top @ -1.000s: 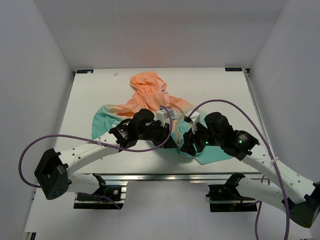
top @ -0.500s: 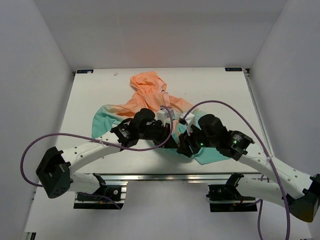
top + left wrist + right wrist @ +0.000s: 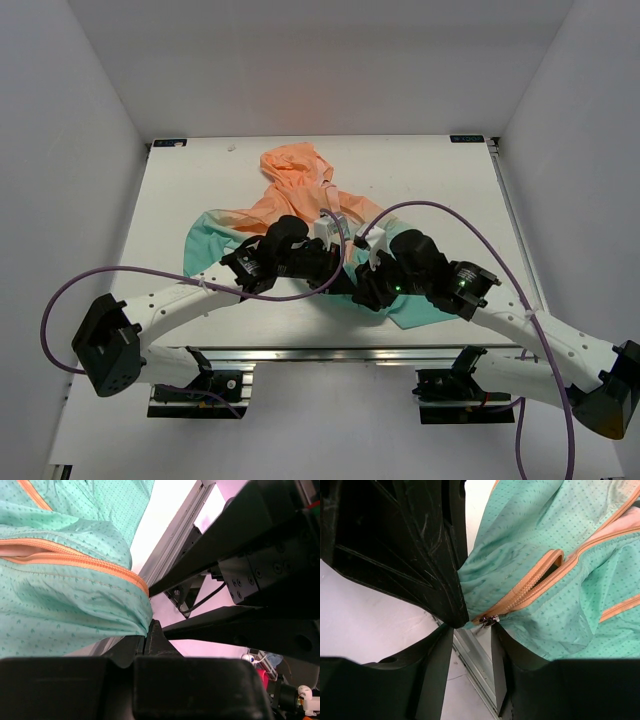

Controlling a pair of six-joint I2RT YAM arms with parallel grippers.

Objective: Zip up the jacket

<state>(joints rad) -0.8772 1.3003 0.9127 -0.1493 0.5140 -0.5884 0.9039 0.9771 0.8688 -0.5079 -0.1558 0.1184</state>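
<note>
Left claw [image 3: 147,632] clamped on the hem of the jacket [image 3: 300,185], lying mid-surface [image 3: 440,180] toward the near edge; right claw [image 3: 474,630], half open and empty, should centre on the zipper pull [image 3: 489,620] before closing.

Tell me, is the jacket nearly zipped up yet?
Barely started. Done: the left gripper pinches the jacket at its teal hem, below the orange zipper. In hand: the right gripper, jaws apart, sits at the slider. Left: the zipper gapes open, so the whole pull upward remains.
</note>
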